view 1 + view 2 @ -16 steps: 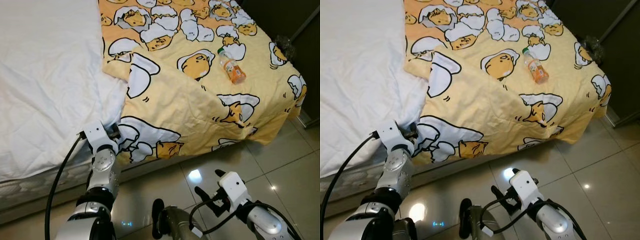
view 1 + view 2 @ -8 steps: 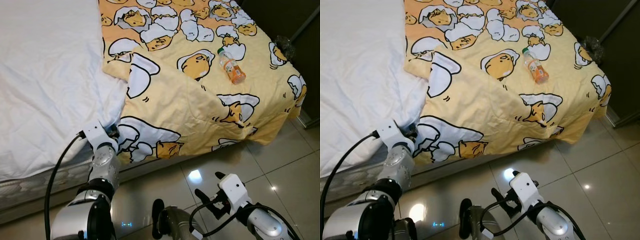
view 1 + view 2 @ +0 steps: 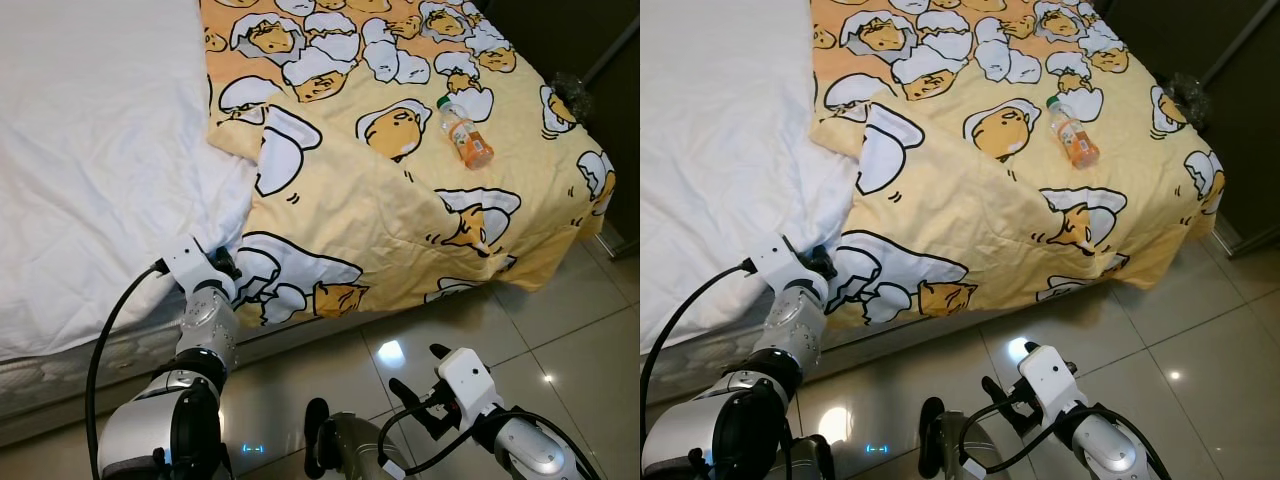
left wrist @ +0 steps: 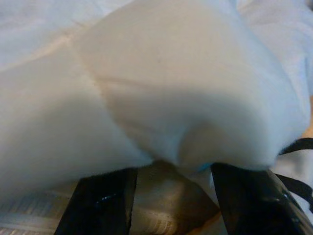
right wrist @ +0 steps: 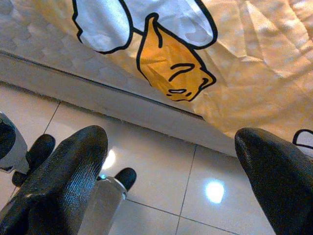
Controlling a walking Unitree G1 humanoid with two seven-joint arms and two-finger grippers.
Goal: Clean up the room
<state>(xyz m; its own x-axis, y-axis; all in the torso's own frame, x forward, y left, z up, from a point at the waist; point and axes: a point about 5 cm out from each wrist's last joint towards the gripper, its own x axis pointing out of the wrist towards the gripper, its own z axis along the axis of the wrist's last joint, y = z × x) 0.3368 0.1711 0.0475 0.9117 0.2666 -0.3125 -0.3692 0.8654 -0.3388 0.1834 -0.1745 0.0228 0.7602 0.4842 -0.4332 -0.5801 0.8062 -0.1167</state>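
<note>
A yellow blanket (image 3: 400, 190) printed with cartoon eggs covers the right part of the bed, next to a white duvet (image 3: 90, 150). A small plastic bottle (image 3: 465, 131) of orange drink lies on the blanket near the far right. My left gripper (image 3: 228, 268) is at the bed's near edge, where the duvet meets the blanket. In the left wrist view its fingers (image 4: 102, 200) stand apart, open, with white cloth bulging just over them. My right gripper (image 3: 417, 368) hangs open low over the floor, holding nothing; its wrist view shows the gripper (image 5: 181, 156) facing the blanket's hanging edge (image 5: 171, 73).
Glossy beige floor tiles (image 3: 560, 330) run along the bed's near side and right end. A dark cabinet or wall (image 3: 590, 40) stands at the far right, with a dark crumpled bag (image 3: 568, 92) beside the bed corner. The mattress side (image 3: 60, 375) shows under the duvet.
My left arm has drawn a little closer to me while its gripper stays at the bed edge. The right gripper has stayed still. The bottle and blanket have not moved.
</note>
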